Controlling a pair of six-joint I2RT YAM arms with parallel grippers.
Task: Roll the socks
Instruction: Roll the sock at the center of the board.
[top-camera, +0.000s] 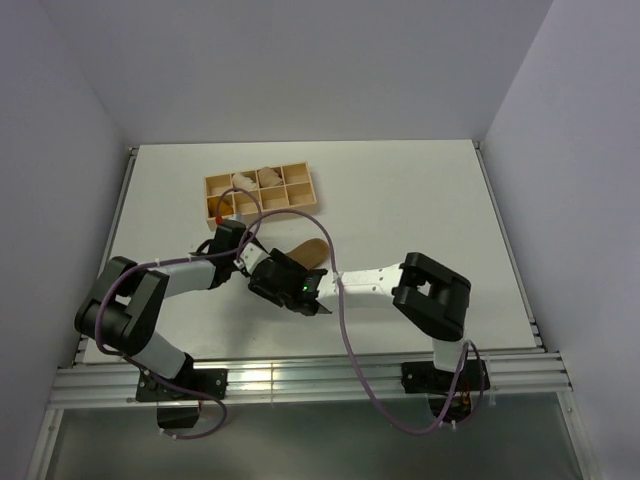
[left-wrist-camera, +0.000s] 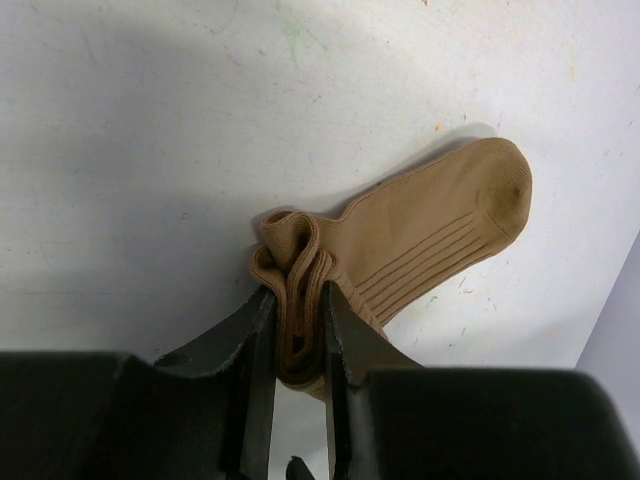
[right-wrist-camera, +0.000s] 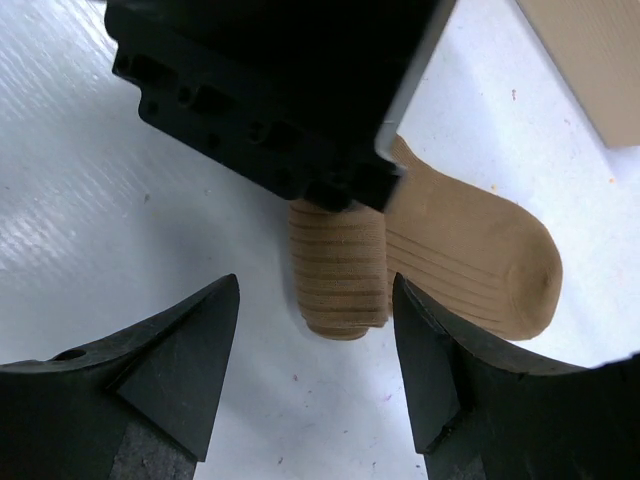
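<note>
We see left gripper (left-wrist-camera: 297, 300) pinching tan sock (left-wrist-camera: 420, 240) roll, hidden overhead; right gripper (right-wrist-camera: 316, 285) spread wide, near sock.

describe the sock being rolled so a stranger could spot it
On the white table, look just in front of the wooden divided tray, on the robot's side. A tan ribbed sock lies there, cuff end rolled up and pinched in the left gripper; unlike the tray's pale bundles, its toe half lies flat.

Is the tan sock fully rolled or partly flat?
Partly rolled. The cuff end of the sock is bunched into a roll, pinched by the left gripper; the toe half lies flat on the table.
</note>
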